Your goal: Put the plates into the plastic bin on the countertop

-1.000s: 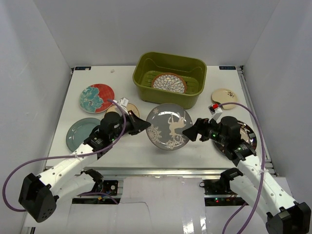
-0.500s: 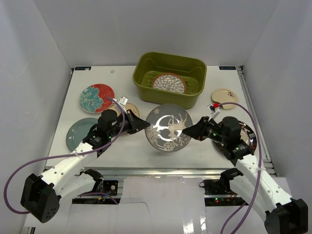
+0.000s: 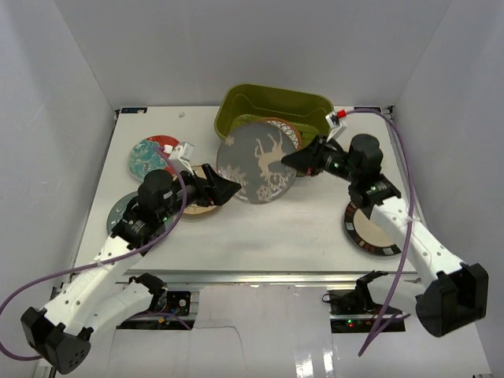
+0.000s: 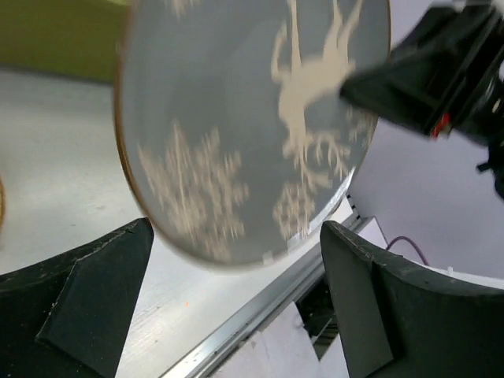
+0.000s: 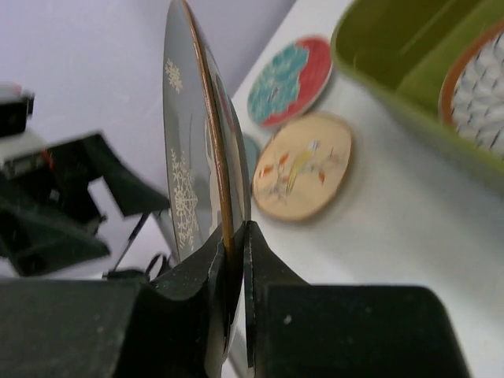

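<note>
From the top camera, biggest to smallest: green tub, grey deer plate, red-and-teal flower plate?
Largest: olive-green plastic tub.
Middle: grey round deer plate, though it is lifted nearer the camera, so it looks bigger.
Smallest: red-and-teal floral plate, partly hidden.

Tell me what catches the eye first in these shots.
The grey deer plate stands on edge in mid-air in front of the green bin, pinched at its right rim by the right gripper. The left gripper is open at the plate's lower left, holding nothing.
</note>
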{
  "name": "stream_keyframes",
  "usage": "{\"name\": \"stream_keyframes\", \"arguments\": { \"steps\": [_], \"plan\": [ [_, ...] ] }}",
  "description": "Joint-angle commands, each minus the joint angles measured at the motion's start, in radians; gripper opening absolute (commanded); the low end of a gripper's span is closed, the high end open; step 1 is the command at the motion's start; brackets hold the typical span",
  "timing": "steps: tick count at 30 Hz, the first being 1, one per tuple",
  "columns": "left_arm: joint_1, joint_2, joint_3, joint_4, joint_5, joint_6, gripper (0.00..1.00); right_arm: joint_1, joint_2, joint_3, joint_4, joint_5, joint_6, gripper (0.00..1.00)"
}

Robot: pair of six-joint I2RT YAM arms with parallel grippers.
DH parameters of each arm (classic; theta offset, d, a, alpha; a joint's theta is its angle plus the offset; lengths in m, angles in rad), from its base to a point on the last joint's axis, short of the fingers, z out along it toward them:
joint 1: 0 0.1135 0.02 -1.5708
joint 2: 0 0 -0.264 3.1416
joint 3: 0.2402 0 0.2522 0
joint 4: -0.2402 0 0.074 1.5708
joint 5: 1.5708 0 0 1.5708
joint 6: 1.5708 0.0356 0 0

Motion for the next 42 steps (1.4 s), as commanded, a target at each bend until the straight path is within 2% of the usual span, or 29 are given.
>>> {"name": "stream_keyframes", "arguments": {
  "steps": [1,5,8,11,15,18,27,30,32,33,35,36,41,42],
  "plan": [
    [-0.011,-0.081,0.036,-0.17,-0.091,0.122,0.98,-0.027,0.104,0.223,0.164,0.142,-0.017,0.08],
    [-0.01,-0.137,-0.007,-0.237,-0.133,0.176,0.98,-0.065,0.288,0.457,0.119,0.207,-0.04,0.08],
    [-0.011,-0.181,-0.071,-0.237,-0.144,0.179,0.98,-0.085,0.455,0.604,0.051,0.253,-0.071,0.08],
    [-0.011,-0.224,-0.135,-0.22,-0.167,0.187,0.98,-0.093,0.555,0.759,-0.027,0.256,-0.102,0.08],
    [-0.01,-0.244,-0.166,-0.206,-0.189,0.199,0.98,-0.097,0.71,0.884,-0.105,0.297,-0.128,0.08],
    [-0.01,-0.235,-0.166,-0.188,-0.158,0.201,0.98,-0.097,0.779,0.924,-0.147,0.334,-0.142,0.08],
    [-0.01,-0.21,-0.168,-0.177,-0.107,0.207,0.98,-0.097,0.882,0.863,-0.158,0.375,-0.145,0.08],
    [-0.01,-0.197,-0.169,-0.175,-0.096,0.205,0.98,-0.097,0.91,0.863,-0.219,0.379,-0.158,0.09],
    [-0.01,-0.183,-0.171,-0.174,-0.084,0.199,0.98,-0.097,0.927,0.867,-0.242,0.374,-0.166,0.19],
    [-0.011,-0.175,-0.171,-0.171,-0.074,0.198,0.98,-0.097,0.933,0.87,-0.272,0.374,-0.175,0.34],
    [-0.011,-0.154,-0.168,-0.169,-0.066,0.195,0.98,-0.097,0.944,0.876,-0.303,0.377,-0.188,0.5],
    [-0.01,-0.149,-0.166,-0.171,-0.064,0.193,0.98,-0.097,0.944,0.873,-0.323,0.388,-0.198,0.65],
    [-0.01,-0.14,-0.159,-0.174,-0.079,0.199,0.98,-0.094,0.927,0.864,-0.357,0.406,-0.23,0.94],
    [-0.011,-0.143,-0.157,-0.177,-0.087,0.199,0.98,-0.093,0.921,0.864,-0.359,0.409,-0.234,0.95]
  ]
}}
